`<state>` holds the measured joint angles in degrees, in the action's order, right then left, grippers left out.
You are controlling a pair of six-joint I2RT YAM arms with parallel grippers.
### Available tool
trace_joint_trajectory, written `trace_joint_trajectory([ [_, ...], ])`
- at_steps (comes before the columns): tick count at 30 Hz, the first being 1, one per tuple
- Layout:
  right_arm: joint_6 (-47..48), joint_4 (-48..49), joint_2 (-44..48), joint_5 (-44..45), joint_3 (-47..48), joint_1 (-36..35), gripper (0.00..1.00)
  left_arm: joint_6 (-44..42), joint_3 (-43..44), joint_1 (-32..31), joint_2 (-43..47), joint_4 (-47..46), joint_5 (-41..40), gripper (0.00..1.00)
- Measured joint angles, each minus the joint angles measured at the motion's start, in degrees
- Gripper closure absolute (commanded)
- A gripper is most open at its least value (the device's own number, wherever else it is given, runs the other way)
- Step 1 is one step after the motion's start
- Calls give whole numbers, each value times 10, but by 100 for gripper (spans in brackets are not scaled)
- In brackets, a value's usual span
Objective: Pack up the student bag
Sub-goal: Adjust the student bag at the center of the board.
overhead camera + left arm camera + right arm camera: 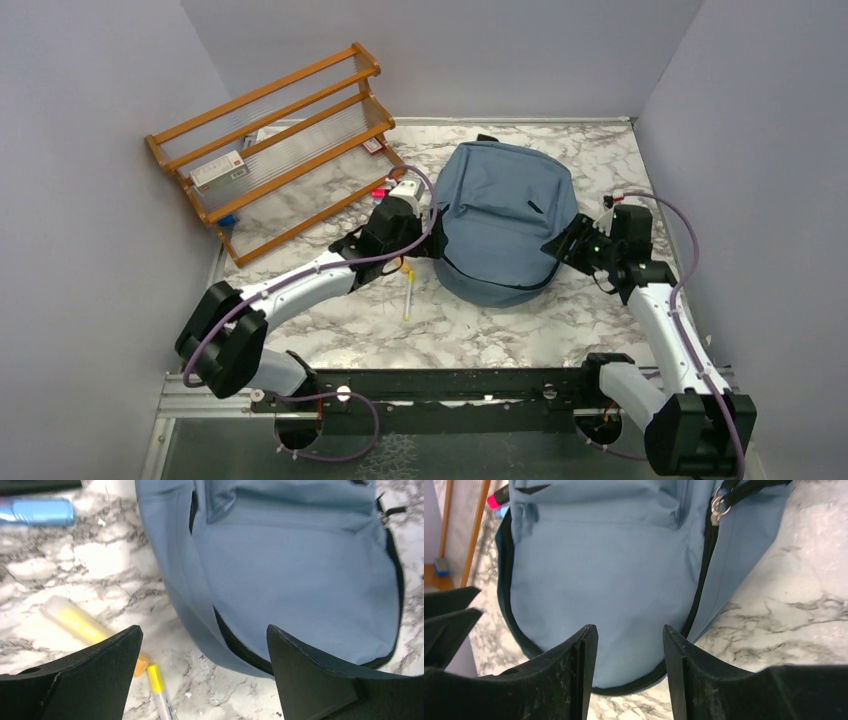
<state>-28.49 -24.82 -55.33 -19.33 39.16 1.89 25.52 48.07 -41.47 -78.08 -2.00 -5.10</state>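
The student bag (505, 220), a dusty-blue backpack with a black zipper, lies flat on the marble table between both arms. My left gripper (432, 238) sits at the bag's left edge. In the left wrist view its jaws (202, 630) are wide open and hold nothing, with the bag (300, 565) and a dark gap in the zipper seam (235, 642) just ahead. My right gripper (560, 246) is at the bag's right edge. Its jaws (630, 628) stand apart above the bag's (614, 565) rounded rim, gripping nothing. A metal zipper pull (716, 505) shows further up.
A wooden rack (270, 140) leans at the back left, with a white box (218, 170) on it. A yellow highlighter (75, 620) and a yellow-capped pen (156, 680) lie left of the bag, and a blue item (42, 511) further off. A pink marker (498, 499) lies by the rack. Walls close three sides.
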Motion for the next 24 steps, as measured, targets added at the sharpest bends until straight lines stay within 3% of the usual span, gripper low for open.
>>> trace_joint_trajectory([
  [7,0,-27,38,-35,-10,0,44,14,22,3,-66,37,12,8],
  [10,1,-41,56,-35,-10,0,43,10,41,2,-94,48,12,23],
  [13,3,-51,68,-35,-9,0,43,10,51,2,-120,49,15,47],
  [15,5,-55,70,-35,-4,0,43,12,60,3,-138,49,30,57],
  [24,4,-66,78,-30,26,0,43,34,78,-35,-169,46,74,75],
])
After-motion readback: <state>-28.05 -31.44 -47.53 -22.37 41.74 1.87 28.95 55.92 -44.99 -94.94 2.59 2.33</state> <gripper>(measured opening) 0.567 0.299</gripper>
